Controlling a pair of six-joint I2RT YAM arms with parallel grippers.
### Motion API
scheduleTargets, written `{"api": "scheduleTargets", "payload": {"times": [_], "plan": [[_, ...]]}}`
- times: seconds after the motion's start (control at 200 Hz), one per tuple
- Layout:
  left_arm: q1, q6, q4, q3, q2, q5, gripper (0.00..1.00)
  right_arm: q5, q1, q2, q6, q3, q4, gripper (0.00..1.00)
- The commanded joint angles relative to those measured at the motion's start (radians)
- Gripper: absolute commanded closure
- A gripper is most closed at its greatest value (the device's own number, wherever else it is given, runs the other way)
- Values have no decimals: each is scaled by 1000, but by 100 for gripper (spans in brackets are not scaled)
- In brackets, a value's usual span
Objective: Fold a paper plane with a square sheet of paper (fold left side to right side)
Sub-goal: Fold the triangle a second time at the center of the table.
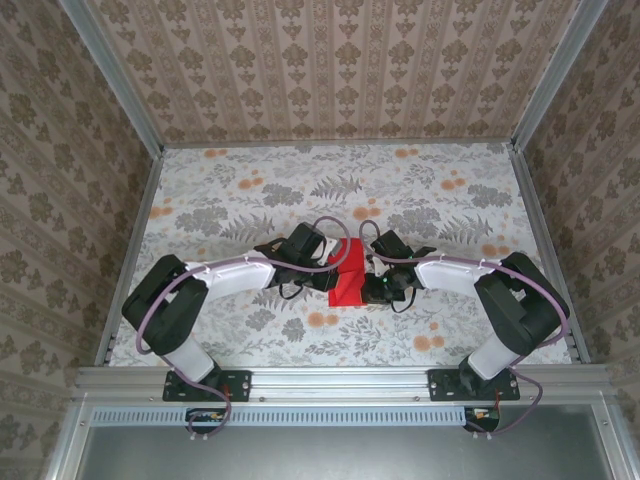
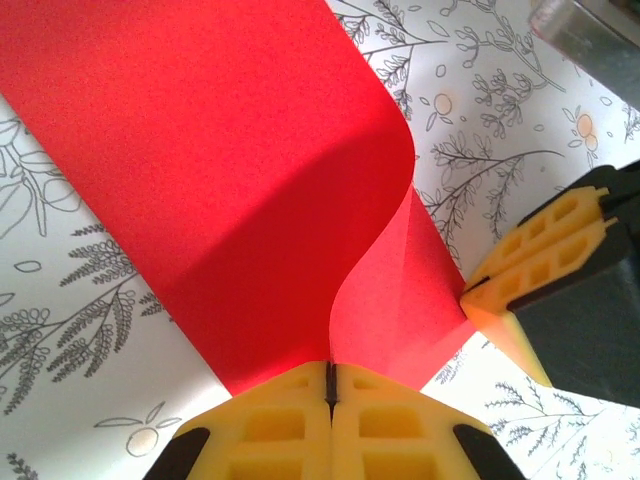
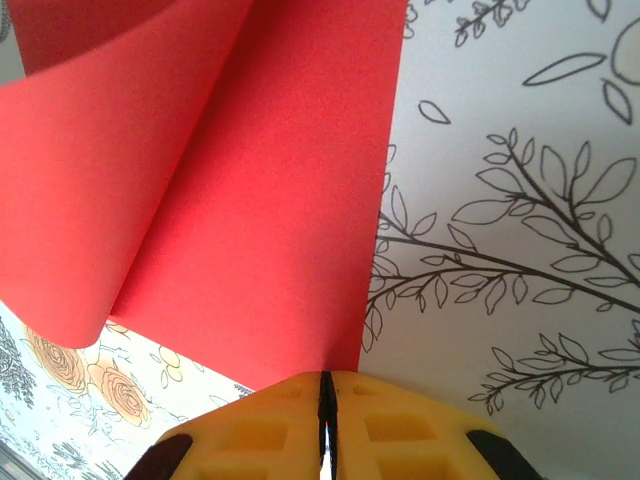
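While the left tool (image 2: 330,378) and right tool (image 3: 322,382) are each pinching an edge of the paper (image 1: 350,272), it is curling over mid-frame; the crease is not yet pressed.

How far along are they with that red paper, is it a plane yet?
Not yet. Done: the left claw and right claw are each shut on an edge of the red sheet. In hand: the sheet arcs over loosely, uncreased. Left: pressing this fold flat, then every later fold.
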Motion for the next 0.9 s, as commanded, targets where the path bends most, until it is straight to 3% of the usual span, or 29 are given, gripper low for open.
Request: {"api": "scheduleTargets", "payload": {"times": [0.0,0.895], "plan": [[13,31,-17,31,20,-22,99,31,-7,23,-14,7,-55,88],[46,66,-11,73,106,-26,99,23,-7,29,-20,12,-64,88]]}}
